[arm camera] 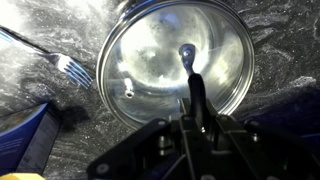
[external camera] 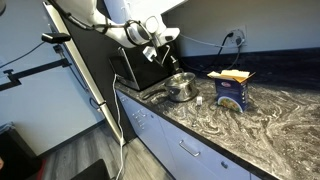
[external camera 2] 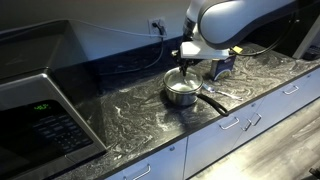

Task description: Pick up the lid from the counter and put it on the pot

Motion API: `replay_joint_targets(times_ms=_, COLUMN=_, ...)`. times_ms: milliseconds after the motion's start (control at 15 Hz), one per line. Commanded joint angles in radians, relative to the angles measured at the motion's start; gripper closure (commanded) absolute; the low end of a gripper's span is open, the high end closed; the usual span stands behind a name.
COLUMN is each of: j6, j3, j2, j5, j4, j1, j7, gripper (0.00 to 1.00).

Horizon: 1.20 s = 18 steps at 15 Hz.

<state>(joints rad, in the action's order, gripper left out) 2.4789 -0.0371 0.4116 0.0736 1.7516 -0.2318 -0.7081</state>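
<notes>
The glass lid [arm camera: 170, 55] fills the wrist view: round, with a shiny rim, a small vent hole and a centre knob. My gripper [arm camera: 196, 117] reaches down to that knob with its fingers pressed together on it. In both exterior views the gripper [external camera 2: 186, 68] [external camera: 166, 58] hangs straight above the small steel pot [external camera 2: 181, 94] [external camera: 180, 88] on the marbled counter. The lid lies level over the pot's mouth and lets its inside show through. I cannot tell whether it rests on the rim or hovers just above it.
A fork [arm camera: 62, 63] lies on the counter beside the pot. A blue-and-yellow box [external camera: 231, 86] [external camera 2: 222, 65] [arm camera: 25, 135] stands close by. A black microwave [external camera 2: 40, 115] [external camera: 133, 66] sits at the counter's end. A cable runs to a wall socket [external camera: 232, 35].
</notes>
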Motion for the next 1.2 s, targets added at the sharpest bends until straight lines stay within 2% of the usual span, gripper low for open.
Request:
replay_joint_targets(times_ms=0, j6=-0.019, j3=0.016, j2=0.011, j5=-0.001, j4=-0.037, j1=-0.016, j7=-0.01, gripper=0.96)
replay_joint_targets(times_ms=667, j6=-0.026, j3=0.02, j2=0.021, j5=0.0, j4=-0.042, j1=-0.018, j7=-0.017, gripper=0.96)
replay_joint_targets(times_ms=733, j6=-0.026, j3=0.023, j2=0.021, j5=0.005, j4=-0.042, j1=-0.02, j7=-0.02, gripper=0.92)
replay_joint_targets(times_ms=800, j6=-0.026, j3=0.024, j2=0.021, j5=0.006, j4=-0.042, j1=-0.022, j7=-0.023, gripper=0.6)
replay_joint_targets(times_ms=867, j6=-0.025, j3=0.025, j2=0.021, j5=0.007, j4=-0.043, j1=-0.023, j7=-0.026, gripper=0.6)
replay_joint_targets(times_ms=1133, j6=-0.025, j3=0.037, j2=0.008, j5=0.018, j4=-0.047, j1=-0.029, j7=-0.036, gripper=0.31)
